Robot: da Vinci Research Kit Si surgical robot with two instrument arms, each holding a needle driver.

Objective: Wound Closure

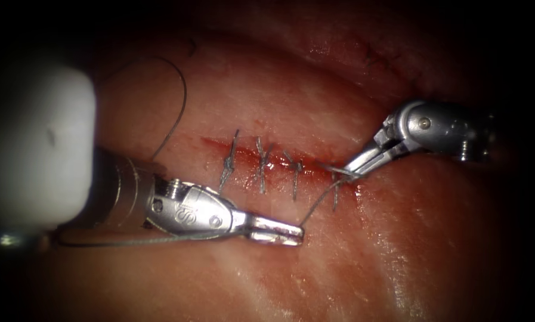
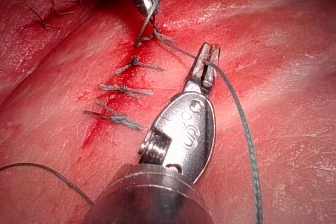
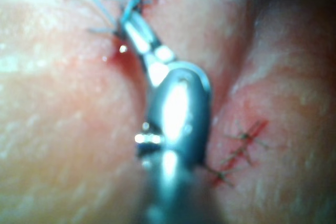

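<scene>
Where the cut point(image 1: 261, 156) runs left to right across the tissue point(image 1: 398, 256), three finished stitches point(image 1: 261, 167) cross it, with red fluid point(image 1: 312, 170) along the line.

Left tool point(image 1: 291, 234): lies on the near side of the cut, fingers pressed together and pinching the thread point(image 1: 318, 206); the left wrist view shows the same grip, the thread point(image 2: 247, 129) passing through the tips of the left tool point(image 2: 209, 59) and trailing back along its body.

Right tool point(image 1: 349, 172): comes in from the right, tips at the right end of the cut, fingers closed on the thread at a fourth stitch point(image 1: 336, 188). The right wrist view shows the right tool point(image 3: 128, 22) with its tips meeting strands of thread point(image 3: 97, 3) at the tissue.

Thread: runs tight between the two tools; a slack loop point(image 1: 175, 113) lies on the far left tissue.

Needle: cannot tell where it is.
</scene>
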